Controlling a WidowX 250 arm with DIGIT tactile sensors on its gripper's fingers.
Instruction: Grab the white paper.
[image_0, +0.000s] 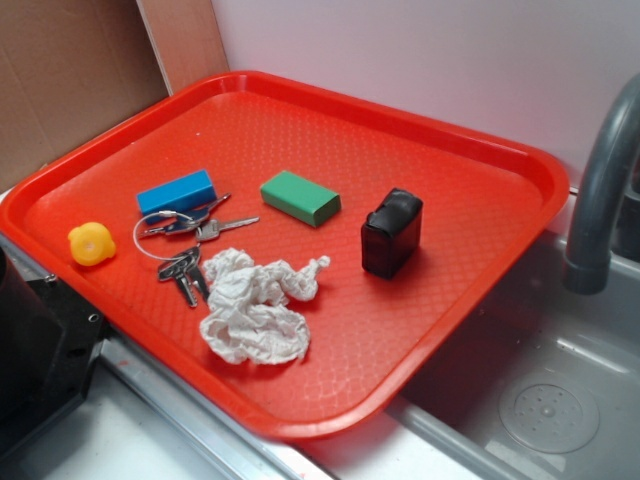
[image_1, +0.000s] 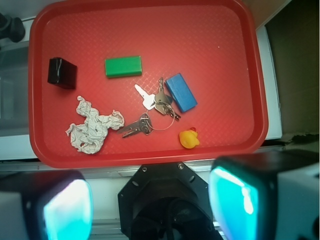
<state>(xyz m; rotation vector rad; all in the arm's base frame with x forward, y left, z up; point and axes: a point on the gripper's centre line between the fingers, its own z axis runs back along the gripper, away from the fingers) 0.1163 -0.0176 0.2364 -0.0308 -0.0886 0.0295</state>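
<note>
The white paper (image_0: 255, 308) is a crumpled wad lying on the red tray (image_0: 470, 210) near its front edge. In the wrist view the white paper (image_1: 92, 128) sits at the tray's (image_1: 210, 30) lower left, well away from my gripper (image_1: 150, 205). The gripper hangs high above the black robot base (image_1: 165, 200), outside the tray's near rim. It is open wide, and the two cyan pads (image_1: 67, 210) stand far apart with nothing between them. The gripper itself does not show in the exterior view.
On the tray lie a green block (image_0: 300, 197), a blue block (image_0: 177, 192), a bunch of keys (image_0: 190, 245) touching the paper's left side, a yellow duck (image_0: 91, 243) and a black clip-like box (image_0: 391, 233). A sink and grey faucet (image_0: 600, 190) are right of the tray.
</note>
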